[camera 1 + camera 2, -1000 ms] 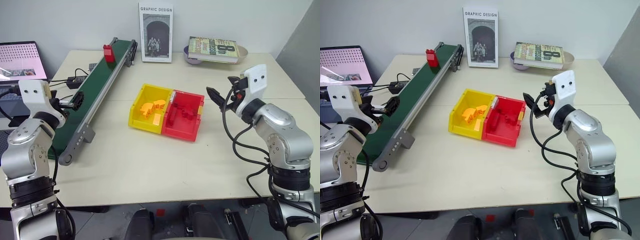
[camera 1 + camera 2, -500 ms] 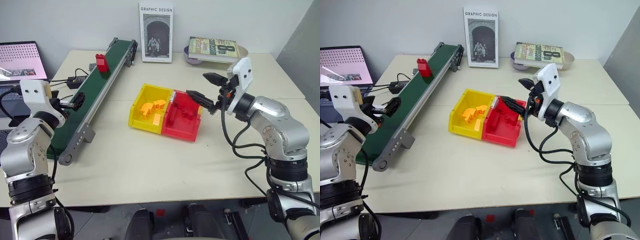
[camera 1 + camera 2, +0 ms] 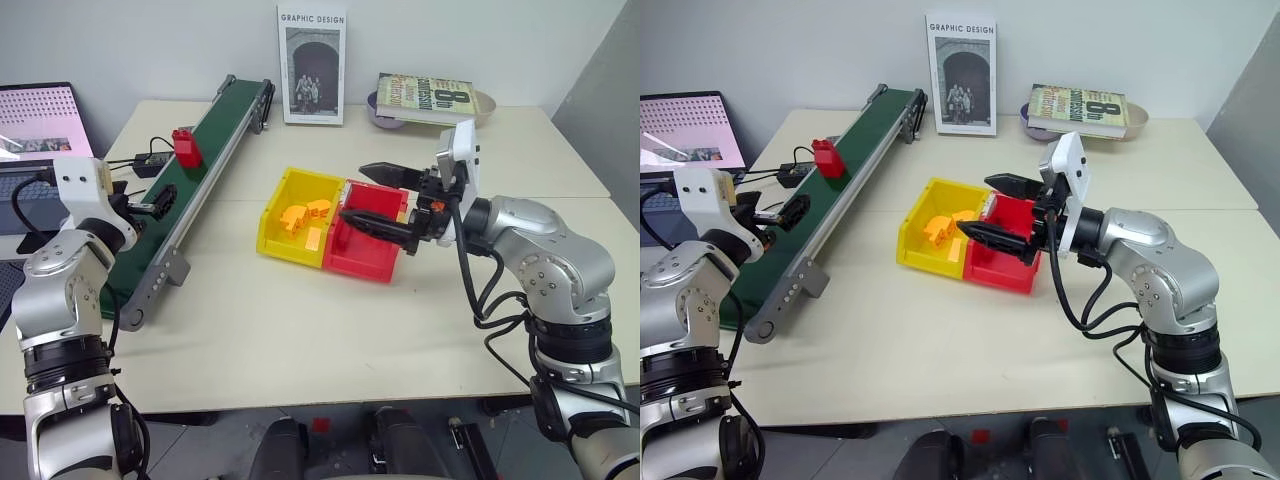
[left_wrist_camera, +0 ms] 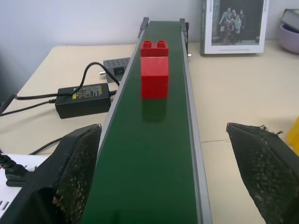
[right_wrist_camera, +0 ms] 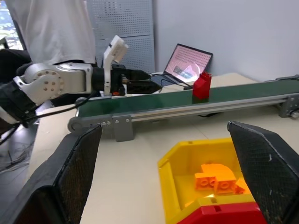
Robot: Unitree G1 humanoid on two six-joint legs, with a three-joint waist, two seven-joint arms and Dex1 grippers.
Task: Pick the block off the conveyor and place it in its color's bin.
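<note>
The red block (image 3: 185,147) stands upright on the green conveyor (image 3: 190,190), ahead of the left gripper (image 3: 160,200), whose fingers (image 4: 74,168) are spread wide and empty over the belt. The right gripper (image 3: 378,197), fingers wide apart and holding nothing, hovers above the red bin (image 3: 365,255) on the desk (image 3: 300,330).

you see the small red block (image 3: 185,147) standing upright on the dark green conveyor (image 3: 170,205), partway down its grey-framed belt. the open red bin (image 3: 368,246) sits on the table well apart from it, joined to a yellow one.
</note>
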